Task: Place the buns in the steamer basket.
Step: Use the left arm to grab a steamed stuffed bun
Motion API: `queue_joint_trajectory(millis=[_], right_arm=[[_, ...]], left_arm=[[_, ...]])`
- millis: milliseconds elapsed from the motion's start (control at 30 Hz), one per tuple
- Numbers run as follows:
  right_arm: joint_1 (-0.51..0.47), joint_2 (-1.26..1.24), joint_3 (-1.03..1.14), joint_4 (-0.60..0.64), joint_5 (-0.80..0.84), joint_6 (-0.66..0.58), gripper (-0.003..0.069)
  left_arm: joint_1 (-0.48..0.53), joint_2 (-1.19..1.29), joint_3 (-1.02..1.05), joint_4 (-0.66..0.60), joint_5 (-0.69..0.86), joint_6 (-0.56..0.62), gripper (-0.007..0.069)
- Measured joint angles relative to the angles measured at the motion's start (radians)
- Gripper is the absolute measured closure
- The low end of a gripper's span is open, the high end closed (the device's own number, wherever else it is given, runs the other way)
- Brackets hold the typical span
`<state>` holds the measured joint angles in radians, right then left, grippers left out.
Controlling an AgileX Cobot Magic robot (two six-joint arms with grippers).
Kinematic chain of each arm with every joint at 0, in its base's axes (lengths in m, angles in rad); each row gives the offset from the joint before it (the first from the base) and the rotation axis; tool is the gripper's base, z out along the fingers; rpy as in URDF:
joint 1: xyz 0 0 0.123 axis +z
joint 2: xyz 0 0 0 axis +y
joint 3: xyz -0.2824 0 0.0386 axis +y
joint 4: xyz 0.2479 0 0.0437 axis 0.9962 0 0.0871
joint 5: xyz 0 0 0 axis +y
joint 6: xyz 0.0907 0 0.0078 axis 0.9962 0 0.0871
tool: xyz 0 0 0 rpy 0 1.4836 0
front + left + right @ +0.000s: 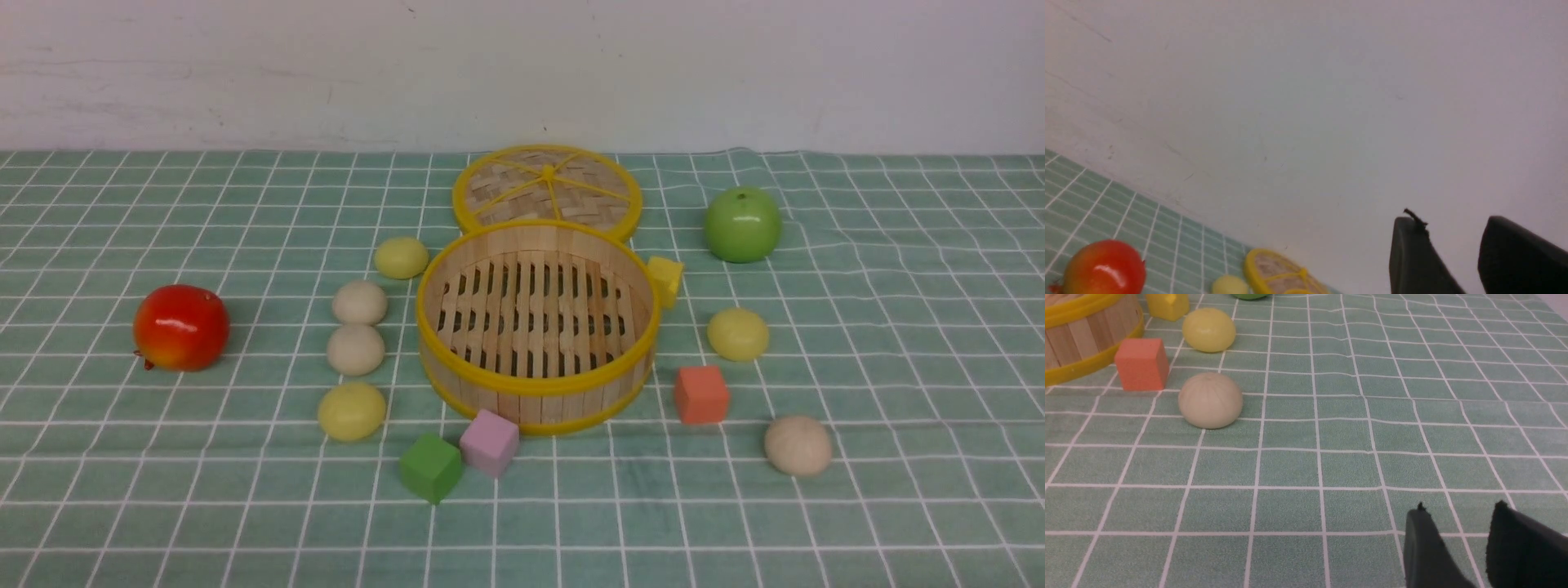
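Because the lid [547, 186] lies behind it, the steamer basket [563, 403] stands open for the buns [356, 349] around it; left pincer [1451, 230] and right pincer [1459, 516] are spread, empty.

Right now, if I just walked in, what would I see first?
The round steamer basket in the middle of the green checked cloth, empty, with its lid behind it. Then the shiny red fruit far left and the green apple back right. The buns sit around the basket, four left and two right.
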<state>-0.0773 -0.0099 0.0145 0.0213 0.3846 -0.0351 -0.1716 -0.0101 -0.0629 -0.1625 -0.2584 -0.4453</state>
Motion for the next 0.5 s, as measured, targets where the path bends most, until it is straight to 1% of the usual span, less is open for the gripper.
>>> queue_joint_trajectory(millis=[167, 267, 400, 500], right_arm=[[0.0, 0.0, 0.0, 0.0, 0.0, 0.0, 0.0421], [0.0, 0.0, 0.0, 0.0, 0.0, 0.0, 0.0421], [0.0, 0.0, 0.0, 0.0, 0.0, 0.0, 0.0421], [0.0, 0.0, 0.0, 0.0, 0.0, 0.0, 0.0421]], left_arm=[[0.0, 0.028, -0.18, -0.001, 0.056, 0.05, 0.0386], [0.0, 0.094, -0.301, -0.001, 0.136, 0.062, 0.0386], [0.0, 0.232, -0.458, 0.001, 0.396, 0.066, 0.0386], [0.0, 0.347, -0.494, 0.029, 0.583, 0.068, 0.0386]])
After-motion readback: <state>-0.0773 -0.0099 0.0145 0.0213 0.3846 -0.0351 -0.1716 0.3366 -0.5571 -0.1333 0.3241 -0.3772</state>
